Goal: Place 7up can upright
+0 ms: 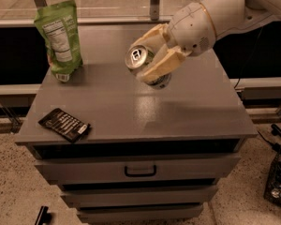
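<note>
1. A grey drawer cabinet (187,116) fills the middle of the scene. A green snack pouch (59,39) stands upright at the far left corner of its top.
2. A flat black packet (64,124) lies near the front left edge, well apart from the pouch.
3. The middle and right of the top, beneath and around the can, carry nothing that blocks the way.
4. The 7up can (138,57) is just beyond the centre of the top. It is tilted hard over, with its shiny silver pull-tab end facing up and to the left.
5. Its whitish body with green shows only in part between the fingers. Its lower end does not touch the surface.
6. The gripper (143,60) reaches in from the far right on a white arm (210,22). Its two tan fingers (161,65) clamp the can from either side.
7. The drawer (84,170) at the front, with a dark handle (140,171), is closed, so its contents are hidden.
</note>
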`<state>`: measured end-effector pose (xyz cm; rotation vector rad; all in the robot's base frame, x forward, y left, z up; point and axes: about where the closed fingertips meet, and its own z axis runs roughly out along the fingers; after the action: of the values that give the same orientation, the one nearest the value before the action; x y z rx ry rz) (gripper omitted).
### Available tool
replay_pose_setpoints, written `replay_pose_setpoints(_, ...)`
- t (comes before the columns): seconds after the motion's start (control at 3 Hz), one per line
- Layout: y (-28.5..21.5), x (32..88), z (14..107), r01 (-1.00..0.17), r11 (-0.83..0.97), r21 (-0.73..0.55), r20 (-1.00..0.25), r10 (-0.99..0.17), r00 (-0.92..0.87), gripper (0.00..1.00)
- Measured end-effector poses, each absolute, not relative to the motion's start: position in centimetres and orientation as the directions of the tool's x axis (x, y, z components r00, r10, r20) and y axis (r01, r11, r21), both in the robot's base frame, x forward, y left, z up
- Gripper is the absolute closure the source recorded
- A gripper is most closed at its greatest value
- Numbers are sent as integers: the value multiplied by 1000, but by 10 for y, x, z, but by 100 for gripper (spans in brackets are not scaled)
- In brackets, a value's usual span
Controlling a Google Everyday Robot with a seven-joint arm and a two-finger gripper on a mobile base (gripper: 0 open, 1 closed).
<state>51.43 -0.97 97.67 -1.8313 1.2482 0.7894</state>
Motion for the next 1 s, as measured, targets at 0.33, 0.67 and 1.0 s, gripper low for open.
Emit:
replay_pose_setpoints(0.33,18,507,981,-935,-249,-253,-881,-340,330,100)
replay_pose_setpoints(0.67,41,501,977,-936,-269,-226,-924,-245,294,100)
replay_pose_setpoints(1.0,51,501,961,-956,-256,-142,-969,-160,186,100)
